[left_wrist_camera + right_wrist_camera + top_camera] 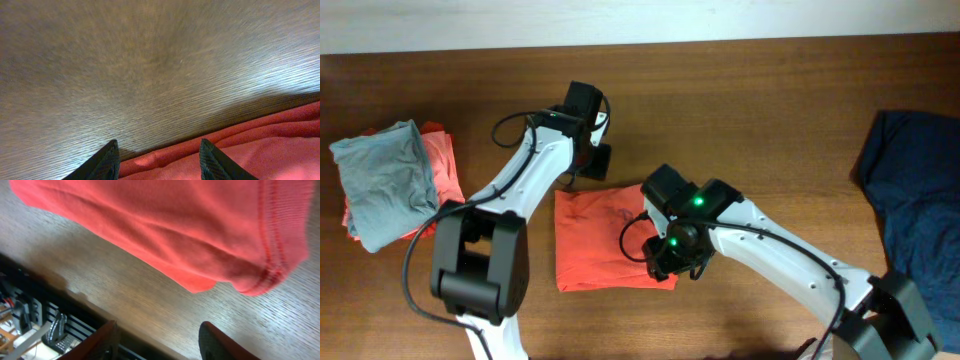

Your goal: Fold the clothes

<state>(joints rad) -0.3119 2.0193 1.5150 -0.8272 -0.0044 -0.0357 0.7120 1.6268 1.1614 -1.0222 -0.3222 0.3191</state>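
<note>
The orange-red T-shirt lies in the middle of the table, already folded down to a compact, nearly square packet with its edges running roughly along the frame's edges. It is a little wider left to right than top to bottom, so there is no strong long axis to work from.

The left gripper sits at the packet's upper edge. In the left wrist view its two dark fingers stand apart with nothing between them. The shirt's rolled edge crosses the bottom of that frame just beneath the tips, and bare wood fills everything above.

The right gripper is at the packet's lower right side, partly over the cloth. In the right wrist view its jaws are likewise apart and empty, with only tabletop between them. The shirt fills the top of that frame, and its stitched hem is at the upper right.

Each arm therefore has the cloth right at its fingertips. The left faces the upper edge and the right faces the right-hand edge and corner, and neither is clearly nearer. I judge that the next move depends on which of those edges gets pinched, or whether the packet counts as done.

No print, brand or number can be read. The upward face looks plain apart from a faint dark mark near its upper middle, too small to make out.

A grey folded shirt rests on a pale orange garment at the upper left, and a navy garment lies at the right edge.
</note>
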